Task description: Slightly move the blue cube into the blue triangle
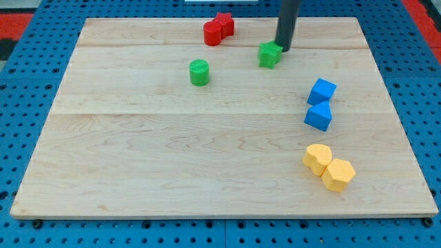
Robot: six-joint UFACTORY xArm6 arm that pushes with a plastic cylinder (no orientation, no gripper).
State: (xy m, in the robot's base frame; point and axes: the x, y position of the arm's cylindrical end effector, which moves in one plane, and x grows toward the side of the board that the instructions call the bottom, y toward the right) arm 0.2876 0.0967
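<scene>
My rod comes down from the view's top edge, right of centre, dark and nearly upright, leaning a little so its lower end sits further to the view's left than its upper part. My tip (282, 49) rests at table height in the upper part of the view. The arm above the rod is out of frame.

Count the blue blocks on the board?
2. Both sit at the view's right: a blue cube, and a second blue block just below it, touching or nearly so. My tip is up by the green block. None look hidden.
</scene>
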